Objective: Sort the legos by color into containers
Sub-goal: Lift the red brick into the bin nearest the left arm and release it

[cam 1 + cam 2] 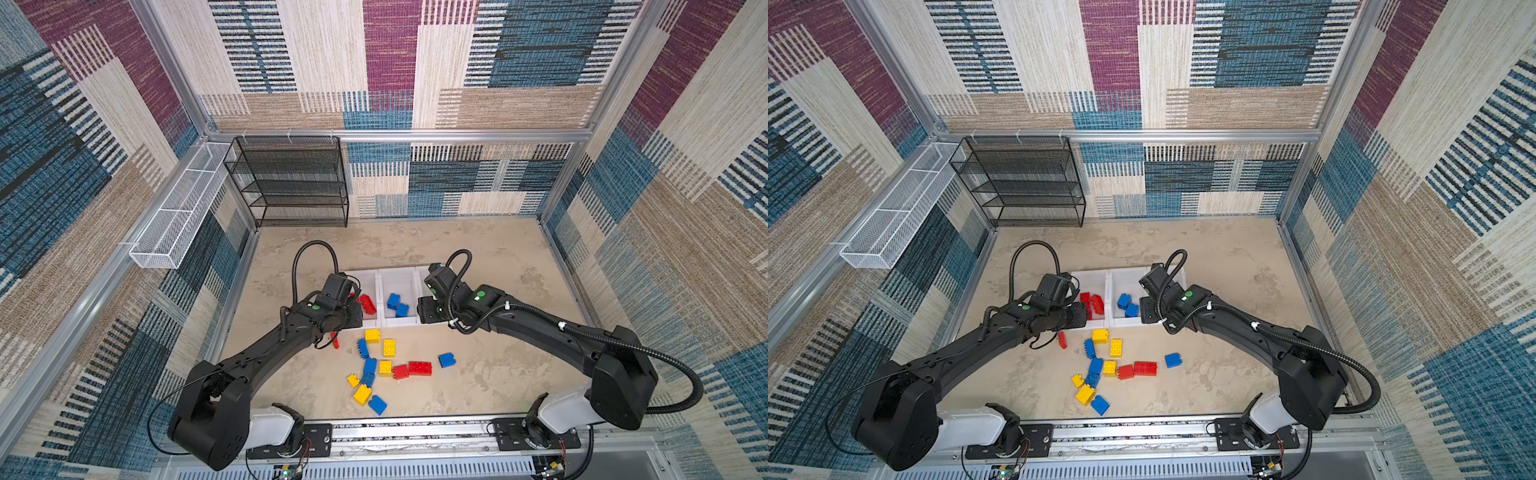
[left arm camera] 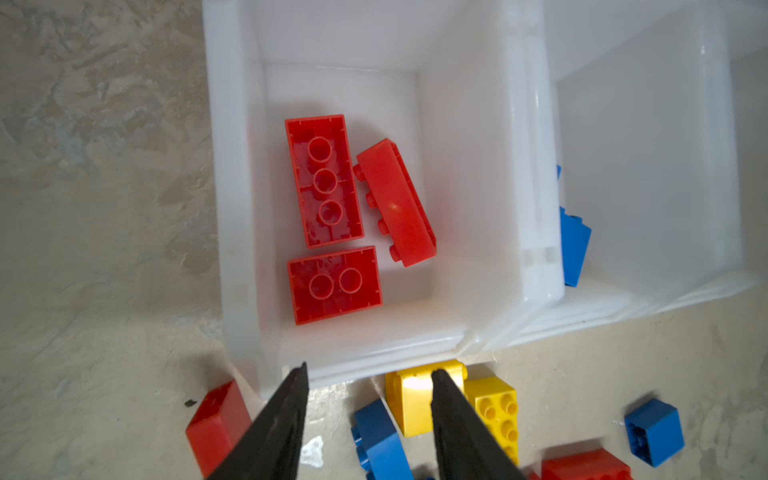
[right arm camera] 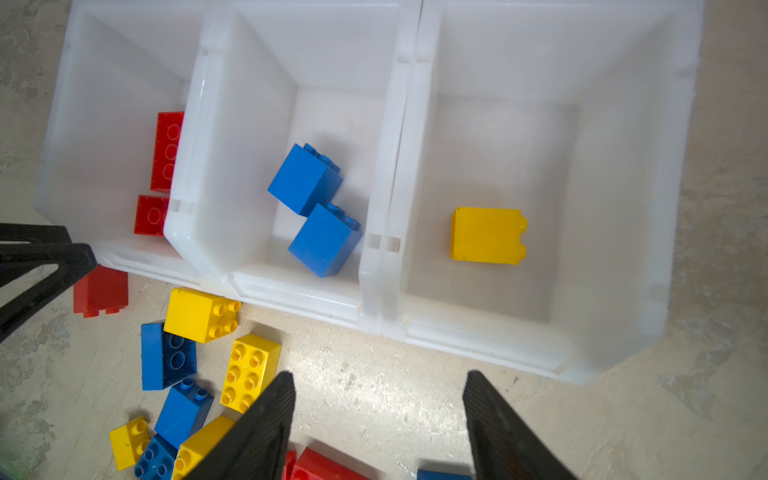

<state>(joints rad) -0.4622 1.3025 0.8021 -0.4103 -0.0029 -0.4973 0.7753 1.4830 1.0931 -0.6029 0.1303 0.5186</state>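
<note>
Left fingers [image 2: 286,415] and right fingers [image 3: 266,419] are gaping, empty. Left is best clearing the bin rim [image 2: 374,355], then straddling the red brick [image 1: 1062,339] at its seven o'clock.

A robot test cell in a lab, not a lived-in room

I worked in a booth framed by aluminium rails [image 1: 399,135], its walls [image 1: 540,62] lined with patchwork woven fabric; my left arm [image 1: 266,353] and right arm [image 1: 540,328] were bolted to a slotted metal track [image 1: 415,432] at the edge of a mottled beige tabletop [image 1: 498,257], with a black mesh rack [image 1: 291,183] and a white wire basket [image 1: 178,216] fixed along the frame
</note>
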